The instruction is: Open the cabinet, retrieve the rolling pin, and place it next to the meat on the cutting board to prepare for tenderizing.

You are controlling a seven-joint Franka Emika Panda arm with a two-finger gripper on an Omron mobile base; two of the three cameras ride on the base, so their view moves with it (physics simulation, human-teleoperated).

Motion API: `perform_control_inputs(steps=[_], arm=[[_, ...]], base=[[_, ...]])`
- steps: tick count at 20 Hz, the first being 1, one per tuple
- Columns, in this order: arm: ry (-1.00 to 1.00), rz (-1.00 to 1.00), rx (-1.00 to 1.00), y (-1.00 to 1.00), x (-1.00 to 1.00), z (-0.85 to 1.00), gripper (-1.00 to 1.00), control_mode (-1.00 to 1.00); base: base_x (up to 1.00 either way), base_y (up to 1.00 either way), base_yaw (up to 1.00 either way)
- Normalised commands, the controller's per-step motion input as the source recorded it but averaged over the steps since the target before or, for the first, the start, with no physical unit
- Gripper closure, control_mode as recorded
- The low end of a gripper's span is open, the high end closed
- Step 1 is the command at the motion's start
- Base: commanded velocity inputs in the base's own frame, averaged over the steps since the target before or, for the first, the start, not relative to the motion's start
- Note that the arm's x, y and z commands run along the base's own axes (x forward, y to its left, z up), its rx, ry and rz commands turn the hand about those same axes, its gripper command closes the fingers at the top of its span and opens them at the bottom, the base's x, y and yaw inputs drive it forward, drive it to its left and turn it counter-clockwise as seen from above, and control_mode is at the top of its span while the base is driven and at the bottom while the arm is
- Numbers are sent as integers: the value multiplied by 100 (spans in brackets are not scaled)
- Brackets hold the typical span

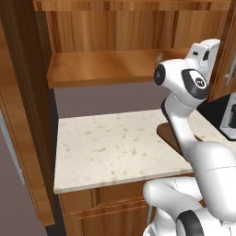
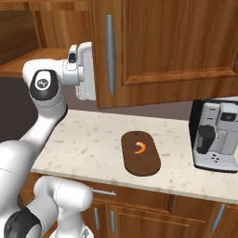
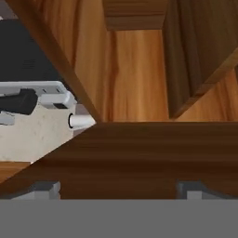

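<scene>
Left base view: the cabinet (image 1: 110,64) stands open above the counter, reddish-brown wood, the end of the rolling pin showing on its shelf beside my wrist, its left-hand door (image 1: 23,115) swung out along the left edge of the picture. Below it, a dull purple-grey wall runs behind the countertop (image 1: 110,147), pale speckled stone, with wooden lower cabinets (image 1: 106,212) under its front edge. My arm rises at the right and hides most of the cutting board (image 1: 167,134), of which one dark rounded end shows just past my forearm.

Right base view: the open cabinet's right-hand door stands partly open, a long silver bar handle (image 2: 109,53) upright near its left edge. My hand sits raised just left of that handle, at the height of the open shelf. The board lies flat on the countertop, dark oval, roughly mid-counter. The meat (image 2: 140,147), a small orange crescent, rests on the board near its far end. A grey and black coffee machine (image 2: 216,135) stands at the right, well apart from the board.

Hand view: my gripper (image 3: 118,188) points at a dark wooden edge, close up, with paler cabinet wood beyond. My fingers (image 3: 44,188) are spread fully apart, nothing between them. The rolling pin lies on the open cabinet's shelf.
</scene>
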Motion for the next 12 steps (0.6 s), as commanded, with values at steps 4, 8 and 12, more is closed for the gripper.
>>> perform_control_inputs(steps=[4, 8, 12], arm=[[-1, -8, 10, -76, -60, 0, -100, -100], [-5, -2, 12, -89, -80, 0, -100, -100], [-7, 0, 13, -94, -85, 0, -100, -100]], base=[[0, 0, 0], [0, 0, 0], [0, 0, 0]])
